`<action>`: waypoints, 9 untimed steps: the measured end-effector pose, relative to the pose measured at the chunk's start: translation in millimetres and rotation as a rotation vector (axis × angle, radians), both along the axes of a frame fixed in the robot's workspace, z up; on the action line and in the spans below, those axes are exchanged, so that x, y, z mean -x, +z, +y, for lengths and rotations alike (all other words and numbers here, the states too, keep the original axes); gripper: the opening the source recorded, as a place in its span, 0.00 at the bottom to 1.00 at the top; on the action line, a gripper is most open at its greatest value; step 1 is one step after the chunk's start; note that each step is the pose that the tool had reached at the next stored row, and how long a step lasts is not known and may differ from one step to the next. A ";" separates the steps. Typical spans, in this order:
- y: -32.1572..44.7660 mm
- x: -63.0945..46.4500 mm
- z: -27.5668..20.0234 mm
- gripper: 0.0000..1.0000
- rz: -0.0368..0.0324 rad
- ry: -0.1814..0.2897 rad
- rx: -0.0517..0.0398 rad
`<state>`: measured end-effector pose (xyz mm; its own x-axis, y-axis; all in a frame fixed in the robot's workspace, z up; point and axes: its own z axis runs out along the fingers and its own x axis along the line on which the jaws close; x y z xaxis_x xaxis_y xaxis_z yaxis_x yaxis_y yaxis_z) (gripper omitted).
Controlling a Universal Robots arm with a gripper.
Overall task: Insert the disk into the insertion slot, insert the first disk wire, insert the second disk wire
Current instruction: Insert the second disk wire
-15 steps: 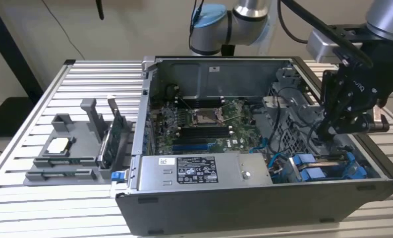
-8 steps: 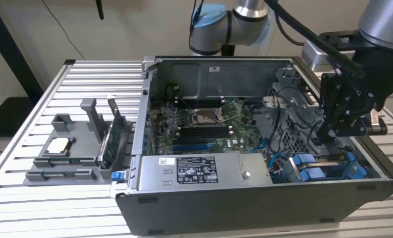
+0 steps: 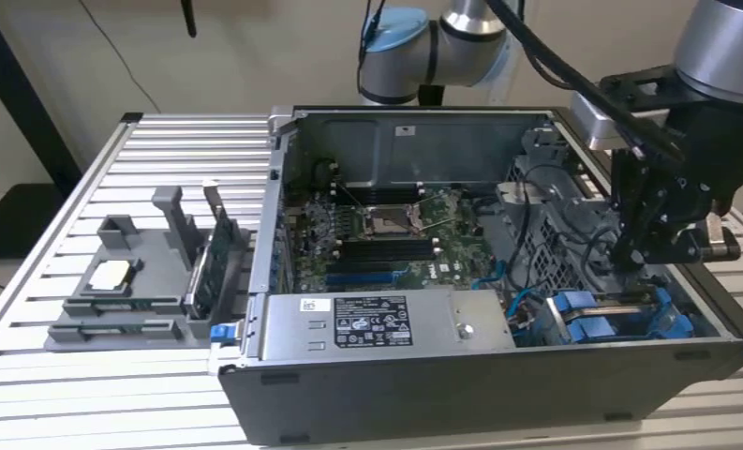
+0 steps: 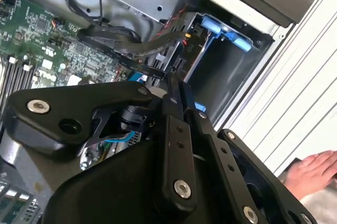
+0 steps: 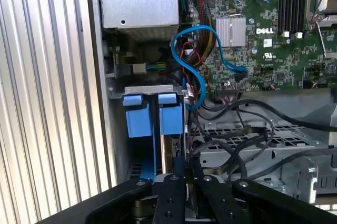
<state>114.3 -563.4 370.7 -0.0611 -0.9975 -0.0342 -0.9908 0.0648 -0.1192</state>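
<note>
The flat grey disk (image 5: 169, 148) with its bright blue plastic bracket stood on edge in the dark grey metal insertion slot (image 3: 621, 314) with blue rails. The black gripper (image 5: 181, 174) pinched the end of a black disk wire between closed fingers (image 4: 174, 103).

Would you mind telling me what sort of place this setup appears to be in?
Probably a robotics lab or test bench for computer assembly: an open computer case lies on a slatted aluminium table, a grey parts tray sits beside it, and the gripper reaches into the case.
</note>
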 end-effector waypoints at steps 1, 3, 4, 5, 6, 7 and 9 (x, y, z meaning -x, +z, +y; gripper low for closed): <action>-0.9 0.0 -0.4 0.16 -0.0031 0.001 0.0000; -3.0 0.0 -0.6 0.16 -0.0036 0.003 0.0004; -4.2 0.0 -0.6 0.16 -0.0037 0.004 0.0004; -5.5 0.0 -0.6 0.16 -0.0037 0.004 0.0005; -6.9 0.1 -0.6 0.16 -0.0038 0.006 0.0008; -8.6 0.0 -0.7 0.16 -0.0038 0.008 0.0011; -11.9 0.1 -0.6 0.16 -0.0038 0.016 0.0013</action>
<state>114.2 -564.1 358.8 -0.0453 -0.9984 -0.0331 -0.9912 0.0491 -0.1230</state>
